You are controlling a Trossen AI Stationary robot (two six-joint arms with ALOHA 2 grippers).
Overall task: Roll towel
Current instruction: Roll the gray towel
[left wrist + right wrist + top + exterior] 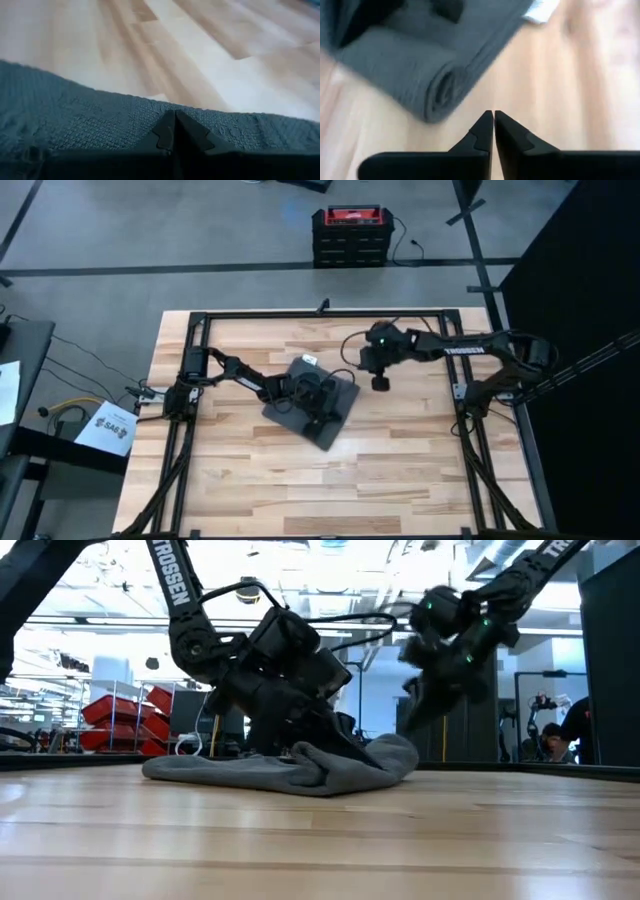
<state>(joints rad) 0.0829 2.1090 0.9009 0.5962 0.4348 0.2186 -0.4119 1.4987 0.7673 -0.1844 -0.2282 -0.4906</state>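
Your left gripper (318, 402) rests on the dark grey soft cloth towel (335, 415), fingers pressed together, gripping nothing visible. The towel lies mid-way across the pale wooden surface (400, 470), one end already coiled, the rest flat. Beyond it, your right gripper (380, 383) hovers with fingers together, empty.

The left gripper (312, 394) covers the towel's (335, 420) middle in the high view. A person (580, 740) at far right is cut off.
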